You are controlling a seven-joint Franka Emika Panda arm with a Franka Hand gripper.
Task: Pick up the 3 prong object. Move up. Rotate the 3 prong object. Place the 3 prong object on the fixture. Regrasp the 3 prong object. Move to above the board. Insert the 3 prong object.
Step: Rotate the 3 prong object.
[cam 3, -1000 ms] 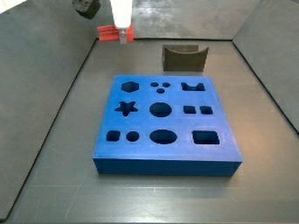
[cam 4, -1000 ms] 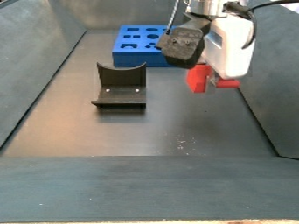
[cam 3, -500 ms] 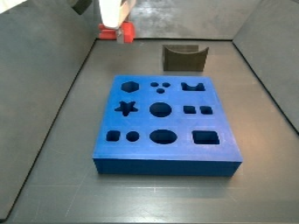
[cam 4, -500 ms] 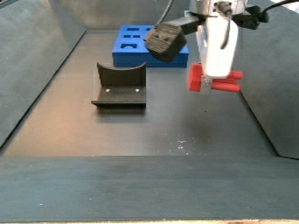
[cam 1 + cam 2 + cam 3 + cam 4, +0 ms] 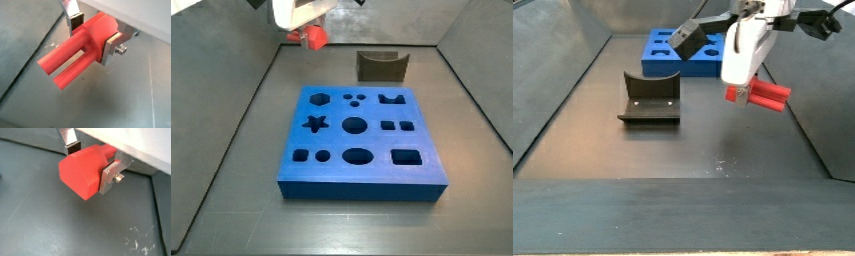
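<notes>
While raised off the floor, claw (image 5: 748, 92) grips 3 prong object (image 5: 762, 95).

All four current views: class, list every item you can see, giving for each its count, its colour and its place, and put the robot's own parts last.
3 prong object: one, red-orange, held in the air between the fingers, clear of the floor.
board: one, blue, flat on the floor, many shaped holes, all unfilled.
fixture: one, dark olive-grey, on the floor beside the board, nothing on it.
gripper: one, silver fingers with dark pads, raised beside the board, shut on the 3 prong object.
</notes>
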